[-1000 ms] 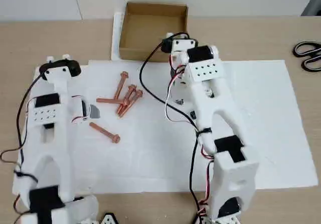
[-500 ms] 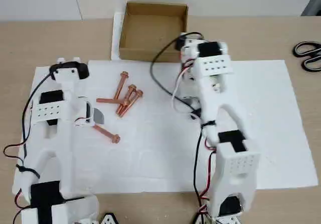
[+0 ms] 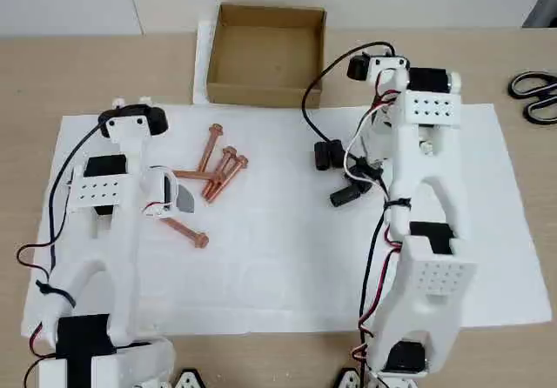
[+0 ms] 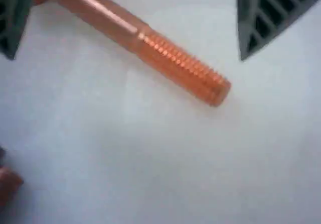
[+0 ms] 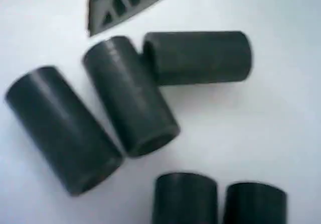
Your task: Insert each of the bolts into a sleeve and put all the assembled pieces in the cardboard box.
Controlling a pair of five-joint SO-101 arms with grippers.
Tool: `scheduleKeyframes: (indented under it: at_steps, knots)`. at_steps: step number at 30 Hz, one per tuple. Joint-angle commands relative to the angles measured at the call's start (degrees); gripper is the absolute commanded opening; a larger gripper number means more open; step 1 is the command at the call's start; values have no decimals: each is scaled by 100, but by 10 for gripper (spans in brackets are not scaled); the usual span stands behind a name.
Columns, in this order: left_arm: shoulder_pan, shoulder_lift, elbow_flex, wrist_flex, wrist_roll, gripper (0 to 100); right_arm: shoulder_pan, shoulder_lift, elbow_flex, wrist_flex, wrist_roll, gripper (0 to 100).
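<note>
You're on the first step here, grabbing a bolt. No bolt sits in a sleeve yet. The brown cardboard box (image 3: 261, 95) waits at the far edge of the white paper sheet (image 3: 278, 266). Your left gripper (image 4: 126, 58) hangs low over the lone copper-coloured threaded bolt (image 4: 150, 43), jaws spread wide either side, not squeezing it. Next I'd say close on the shank and lift cleanly. Your right arm (image 3: 424, 114) is bent over the short black cylindrical sleeves (image 5: 130, 103). I can't tell whether its gripper is open or closed.
</note>
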Motion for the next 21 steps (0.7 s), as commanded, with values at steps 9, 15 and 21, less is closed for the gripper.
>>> scheduleKeyframes:
  at_steps: [9, 15, 21]
  knots:
    - [-35, -9, -277, -123, 53, 269, -66, 1560, -2048, 409, 519, 255]
    - [-35, -9, -259, -202, 62, 269, -321, 1859, -2092, 391, 536, 255]
    - [-35, -9, -251, -193, 62, 269, -532, 1851, -2092, 444, 519, 225]
